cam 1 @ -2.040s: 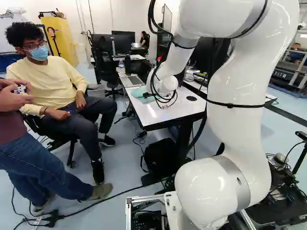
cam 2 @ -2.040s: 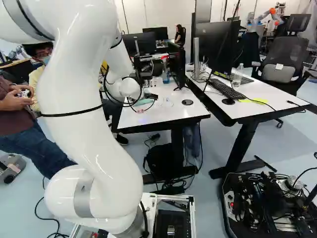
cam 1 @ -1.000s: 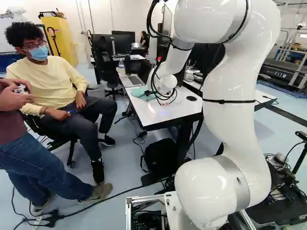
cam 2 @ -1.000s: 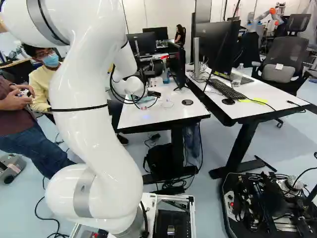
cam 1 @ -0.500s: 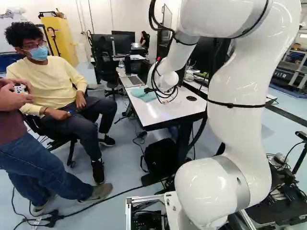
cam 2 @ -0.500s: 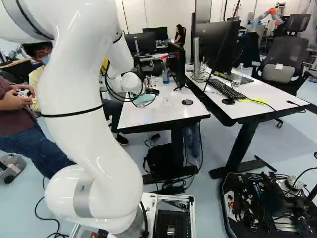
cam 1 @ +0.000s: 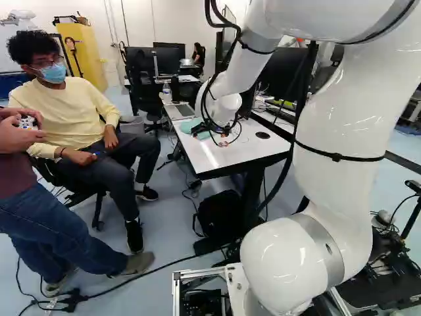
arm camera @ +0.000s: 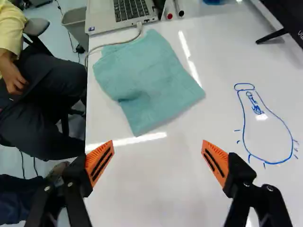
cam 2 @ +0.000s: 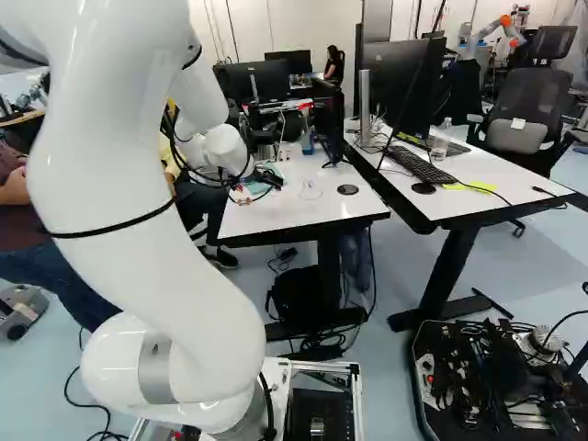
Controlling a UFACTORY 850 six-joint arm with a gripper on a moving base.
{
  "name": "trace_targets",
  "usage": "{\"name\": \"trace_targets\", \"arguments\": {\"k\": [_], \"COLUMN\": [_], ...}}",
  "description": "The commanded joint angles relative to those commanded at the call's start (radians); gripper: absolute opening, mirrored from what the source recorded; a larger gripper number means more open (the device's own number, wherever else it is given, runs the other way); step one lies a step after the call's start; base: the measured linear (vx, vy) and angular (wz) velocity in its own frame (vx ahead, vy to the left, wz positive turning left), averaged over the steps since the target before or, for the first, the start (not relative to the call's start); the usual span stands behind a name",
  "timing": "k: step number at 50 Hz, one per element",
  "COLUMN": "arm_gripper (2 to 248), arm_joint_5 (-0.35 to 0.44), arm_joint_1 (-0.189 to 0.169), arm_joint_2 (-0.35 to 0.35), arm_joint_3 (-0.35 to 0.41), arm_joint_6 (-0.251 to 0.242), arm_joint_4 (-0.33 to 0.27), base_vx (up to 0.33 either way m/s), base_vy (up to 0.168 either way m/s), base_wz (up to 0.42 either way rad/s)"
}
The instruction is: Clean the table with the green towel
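Note:
My gripper [cam 1: 225,139] hangs over the white table [cam 1: 227,158], on the near side of the towel, in the left base view. The green towel [cam 1: 188,126] shows partly behind it there. In the wrist view the gripper [arm camera: 157,158] has its orange-padded fingers wide apart, nothing between them but bare tabletop below. Ahead of the fingers the towel [arm camera: 149,78] lies rumpled, one corner folded. A blue marker drawing [arm camera: 267,127] is on the tabletop beside the towel, ahead of one finger.
A laptop [arm camera: 123,12] with a cable stands beyond the towel, two markers [arm camera: 173,10] beside it. A monitor foot [arm camera: 272,36] stands across the tabletop. A seated person is close to the table's edge. Another desk [cam 2: 478,197] adjoins. Another robot [cam 2: 487,35] stands far back.
The arm has shifted: its elbow moved right in the left base view, while the wrist and gripper moved left in the right base view. The base has stayed put.

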Motion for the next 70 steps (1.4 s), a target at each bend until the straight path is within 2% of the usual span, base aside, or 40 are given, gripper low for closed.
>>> {"name": "trace_targets", "arguments": {"k": [22,45,59,70], "arm_gripper": [247,247,247,247], "arm_joint_5": [-0.229,-0.445,-0.549,-0.569], "arm_joint_1": [0.067,0.144,0.193,0.21], "arm_joint_2": [0.015,0.016,-0.022,-0.106], "arm_joint_3": [-0.046,-0.093,-0.13,-0.199], "arm_joint_6": [0.0,0.0,0.0,0.0], "arm_joint_4": [0.116,0.274,0.387,0.411], "base_vx": [0.0,0.0,0.0,0.0], "base_vy": [0.0,0.0,0.0,0.0], "base_wz": [0.0,0.0,0.0,0.0]}}
